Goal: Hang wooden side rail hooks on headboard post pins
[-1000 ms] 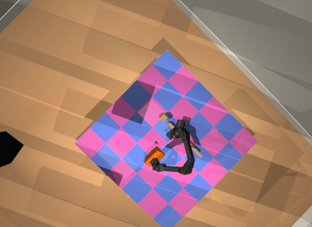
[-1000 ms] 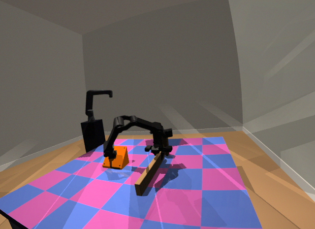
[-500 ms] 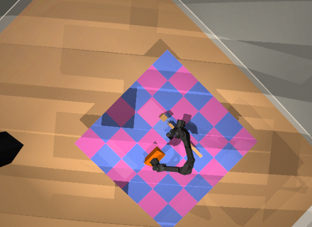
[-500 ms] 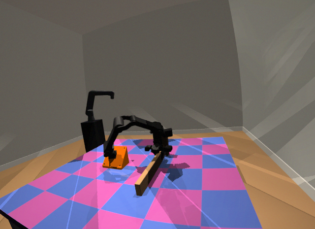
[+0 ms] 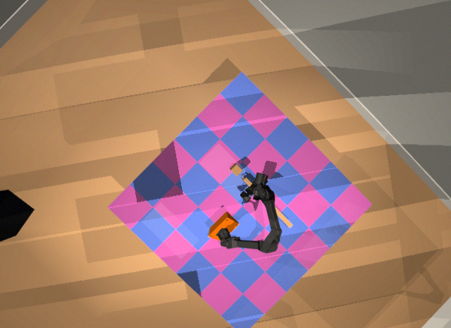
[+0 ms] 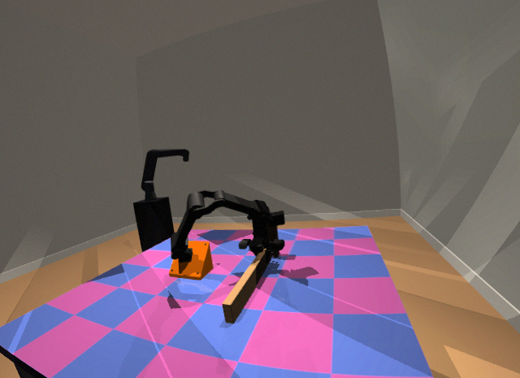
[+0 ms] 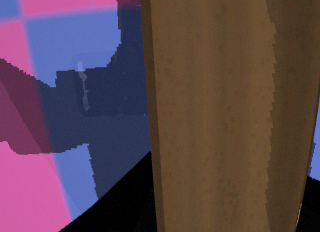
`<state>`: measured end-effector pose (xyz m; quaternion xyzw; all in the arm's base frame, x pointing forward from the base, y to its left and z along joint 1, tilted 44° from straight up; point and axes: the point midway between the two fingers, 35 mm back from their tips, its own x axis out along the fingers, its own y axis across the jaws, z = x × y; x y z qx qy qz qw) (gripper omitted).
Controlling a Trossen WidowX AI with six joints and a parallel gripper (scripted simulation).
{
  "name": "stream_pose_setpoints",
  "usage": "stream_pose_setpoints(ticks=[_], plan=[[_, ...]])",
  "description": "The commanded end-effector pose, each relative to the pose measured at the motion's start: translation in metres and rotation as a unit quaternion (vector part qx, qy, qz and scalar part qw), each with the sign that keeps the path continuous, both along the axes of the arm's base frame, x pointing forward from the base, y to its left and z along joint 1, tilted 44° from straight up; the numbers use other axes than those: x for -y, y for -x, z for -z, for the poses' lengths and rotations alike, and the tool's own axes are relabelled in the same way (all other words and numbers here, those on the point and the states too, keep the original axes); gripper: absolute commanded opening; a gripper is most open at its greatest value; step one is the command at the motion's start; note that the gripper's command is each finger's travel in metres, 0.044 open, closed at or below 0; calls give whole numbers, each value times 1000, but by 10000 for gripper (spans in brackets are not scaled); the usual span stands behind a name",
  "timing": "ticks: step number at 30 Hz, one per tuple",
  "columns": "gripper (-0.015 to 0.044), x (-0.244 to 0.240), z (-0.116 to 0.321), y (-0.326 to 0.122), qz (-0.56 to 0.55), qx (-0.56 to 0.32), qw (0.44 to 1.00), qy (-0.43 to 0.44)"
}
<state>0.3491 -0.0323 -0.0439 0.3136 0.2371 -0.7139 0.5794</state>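
Note:
The wooden side rail (image 5: 284, 218) (image 6: 249, 280) (image 7: 215, 112) runs under the gripper; its far end appears to rest on the checkered table. My gripper (image 5: 253, 187) (image 6: 261, 247) is shut on the rail near its hook end. The headboard post (image 5: 235, 168) stands just beyond that end. In the exterior view it is mostly hidden behind the gripper. A small gap with grey metal hooks (image 5: 243, 176) shows between rail end and post. Whether the hooks touch the pins cannot be told; the slot and pins are not visible. The rail fills much of the wrist view and hides the post there.
The arm's base stands by an orange wedge-shaped mount (image 5: 226, 222) (image 6: 197, 260), left of the rail in the exterior view. A black block (image 5: 13, 215) (image 6: 153, 223) stands off the checkered mat (image 5: 242, 84) (image 6: 361, 292), with a black bent arm on top in the exterior view.

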Motion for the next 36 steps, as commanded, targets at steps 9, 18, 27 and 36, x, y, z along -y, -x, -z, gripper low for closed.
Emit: stream_pose_setpoints(ticks=[9, 18, 27, 36], plan=[[0, -5, -3, -1, -5, 1, 1000, 1], [0, -6, -4, -1, -5, 1, 1000, 1], [0, -7, -5, -1, -5, 1, 1000, 1], [0, -7, -4, -3, -5, 1, 1000, 1]])
